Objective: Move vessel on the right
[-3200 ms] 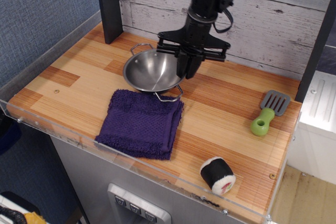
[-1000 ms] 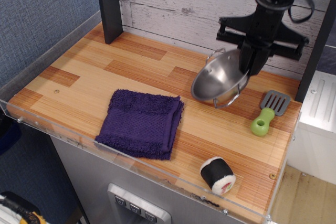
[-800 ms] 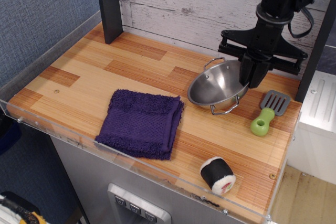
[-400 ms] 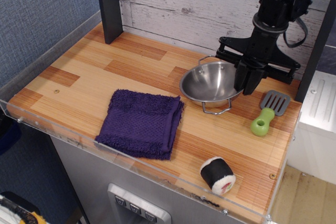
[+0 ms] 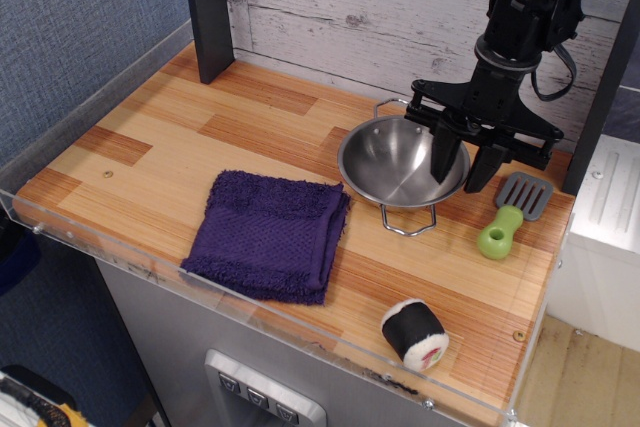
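Note:
The vessel, a shiny steel bowl with two wire loop handles, sits upright on the wooden table, right of centre and just right of the purple towel. My gripper hangs over the bowl's right rim. Its jaws are parted, with one finger inside the bowl and the other outside it. They straddle the rim with a visible gap and do not squeeze it.
A green-handled grey spatula lies just right of the bowl. A sushi roll sits near the front right edge. A black post stands at the back left. Clear plastic walls line the right and front edges.
The bowl was carried from beside the towel's top to the right, tilted in the air, then set down level. The jaws have since spread apart off the rim.

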